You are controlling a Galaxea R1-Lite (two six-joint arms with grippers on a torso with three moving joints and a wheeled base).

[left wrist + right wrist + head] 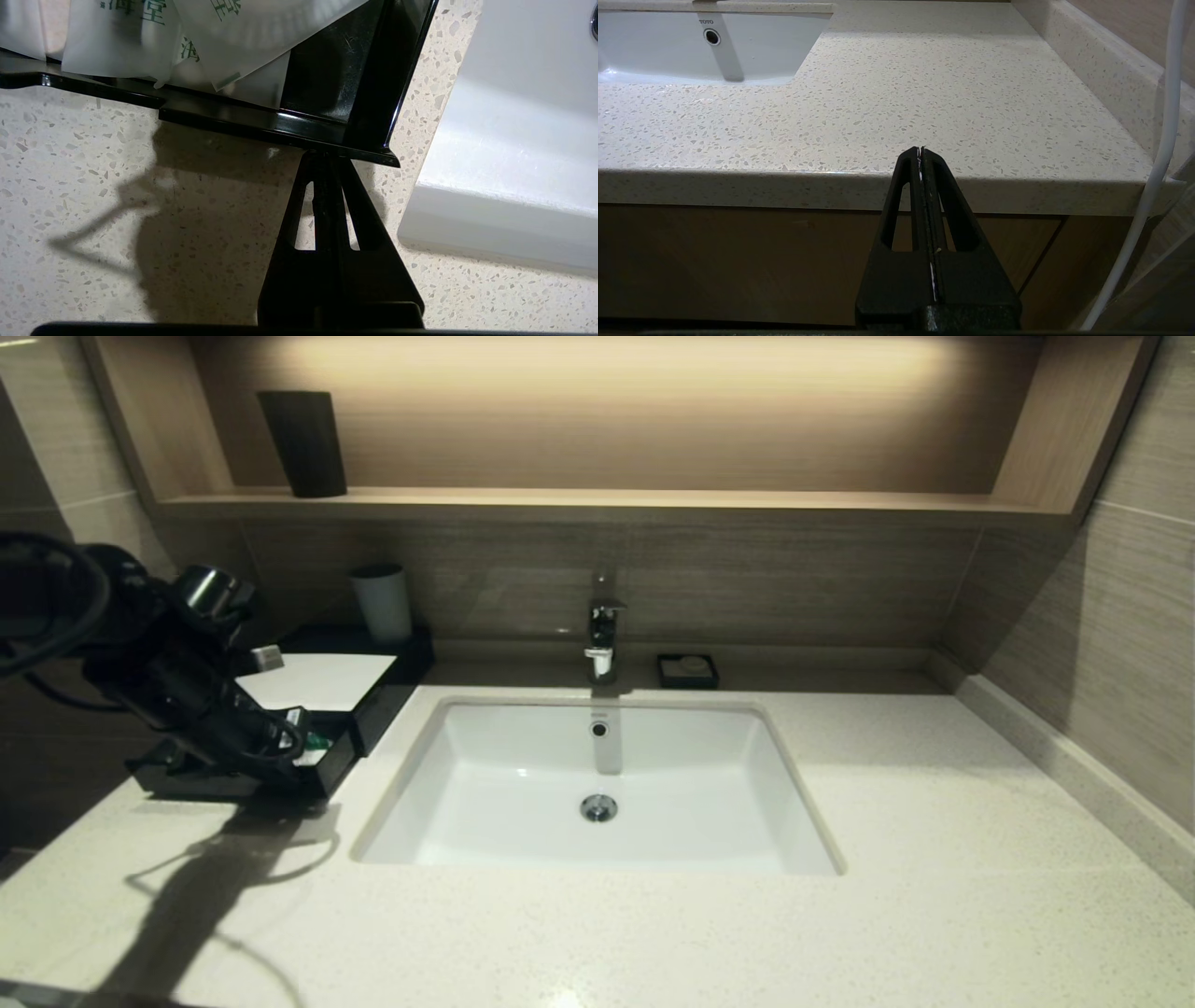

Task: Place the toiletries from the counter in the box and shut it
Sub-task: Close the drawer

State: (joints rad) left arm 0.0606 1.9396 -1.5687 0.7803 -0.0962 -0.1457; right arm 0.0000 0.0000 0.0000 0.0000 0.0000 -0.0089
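Observation:
The black box [390,691] with a white top panel stands on the counter [934,859] left of the basin. Its drawer [327,773] is pulled out toward me. Pale packets with green print [140,42] lie inside the drawer, overlapping; one more [261,23] lies beside them. A bit of green label [317,740] shows in the head view. My left gripper [325,156] is shut and empty, its tips against the drawer's glossy front wall [280,126], near the corner by the basin. My right gripper [920,150] is shut and empty, low in front of the counter's front edge, out of the head view.
The white basin [523,803] with a chrome tap [602,635] lies right of the box. A small black soap dish [687,670] sits behind it. A white cup [383,602] stands on the back part of the box, a black cup [303,443] on the wall shelf. A white cable [1157,163] hangs by my right arm.

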